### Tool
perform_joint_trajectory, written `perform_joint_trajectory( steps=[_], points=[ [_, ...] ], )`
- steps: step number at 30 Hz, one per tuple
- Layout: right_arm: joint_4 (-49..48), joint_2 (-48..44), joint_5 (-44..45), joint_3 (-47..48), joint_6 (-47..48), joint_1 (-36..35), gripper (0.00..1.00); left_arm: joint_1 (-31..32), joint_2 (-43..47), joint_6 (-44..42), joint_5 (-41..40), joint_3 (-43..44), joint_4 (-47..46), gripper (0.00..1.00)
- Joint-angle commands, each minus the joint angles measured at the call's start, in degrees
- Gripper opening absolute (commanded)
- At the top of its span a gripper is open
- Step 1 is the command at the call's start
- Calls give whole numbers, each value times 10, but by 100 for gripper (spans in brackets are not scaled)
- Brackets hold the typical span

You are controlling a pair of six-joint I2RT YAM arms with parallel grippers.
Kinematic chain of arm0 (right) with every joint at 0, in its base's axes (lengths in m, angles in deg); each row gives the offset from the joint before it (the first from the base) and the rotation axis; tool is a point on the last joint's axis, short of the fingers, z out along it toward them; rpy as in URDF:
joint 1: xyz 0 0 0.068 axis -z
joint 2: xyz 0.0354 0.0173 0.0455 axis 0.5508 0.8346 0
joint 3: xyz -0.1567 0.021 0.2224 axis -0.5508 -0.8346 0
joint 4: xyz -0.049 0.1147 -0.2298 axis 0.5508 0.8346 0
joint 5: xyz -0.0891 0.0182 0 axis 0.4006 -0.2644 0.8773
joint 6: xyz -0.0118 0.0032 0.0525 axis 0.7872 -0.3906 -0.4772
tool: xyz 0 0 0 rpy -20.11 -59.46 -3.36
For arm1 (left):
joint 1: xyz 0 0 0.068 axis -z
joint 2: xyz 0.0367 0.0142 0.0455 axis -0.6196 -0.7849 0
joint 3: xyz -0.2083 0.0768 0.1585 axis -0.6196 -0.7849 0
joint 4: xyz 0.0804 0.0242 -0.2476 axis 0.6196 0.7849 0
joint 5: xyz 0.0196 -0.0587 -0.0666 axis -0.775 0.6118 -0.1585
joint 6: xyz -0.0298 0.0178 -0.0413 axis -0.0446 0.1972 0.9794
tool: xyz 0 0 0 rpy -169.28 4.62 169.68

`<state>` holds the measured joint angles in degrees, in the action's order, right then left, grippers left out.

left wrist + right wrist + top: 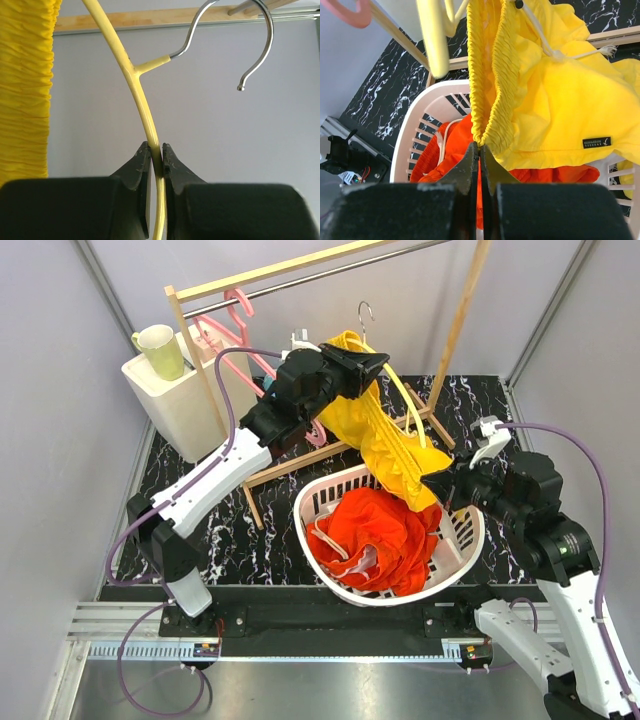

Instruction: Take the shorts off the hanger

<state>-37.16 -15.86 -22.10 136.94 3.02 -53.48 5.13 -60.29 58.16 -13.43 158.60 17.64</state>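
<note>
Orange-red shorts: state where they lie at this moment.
In the top external view, the orange-red shorts lie inside the white laundry basket at centre front, just below the hanging yellow shorts.

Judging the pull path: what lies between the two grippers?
The yellow shorts, stretched from the yellow hanger in the left gripper down to the right gripper; top view.

Yellow shorts (395, 455): one pair. Orange-red shorts (375, 535): one pair. Yellow hanger (141, 100): one. Basket (462, 532): one. Mug (160, 348): one.
</note>
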Motion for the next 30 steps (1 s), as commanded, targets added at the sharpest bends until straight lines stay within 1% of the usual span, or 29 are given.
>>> perform_joint_trajectory(
  steps=[1,3,5,8,15,17,22,24,26,30],
  points=[
    [-6,29,24,26,-14,-3,0,-16,53,20,2,-16,-128,0],
    [-19,54,28,39,-19,-3,0,-15,65,48,15,-41,-162,0],
    [-41,75,31,43,-27,-3,0,-10,86,70,24,-77,-175,0],
    [-73,107,36,56,-37,-3,0,-6,111,81,26,-107,-187,0],
    [-126,207,14,119,-43,-4,0,5,143,108,38,-147,-199,0],
    [-136,239,21,140,-43,-3,0,11,147,115,43,-154,-205,0],
    [-142,304,42,190,-40,-3,0,26,161,120,58,-172,-221,0],
    [-140,319,62,202,-39,0,0,31,167,116,58,-176,-223,0],
    [-130,335,86,221,-39,4,0,35,172,111,75,-187,-239,0],
    [-107,342,92,249,-51,43,0,35,189,71,95,-195,-261,0]
  ],
)
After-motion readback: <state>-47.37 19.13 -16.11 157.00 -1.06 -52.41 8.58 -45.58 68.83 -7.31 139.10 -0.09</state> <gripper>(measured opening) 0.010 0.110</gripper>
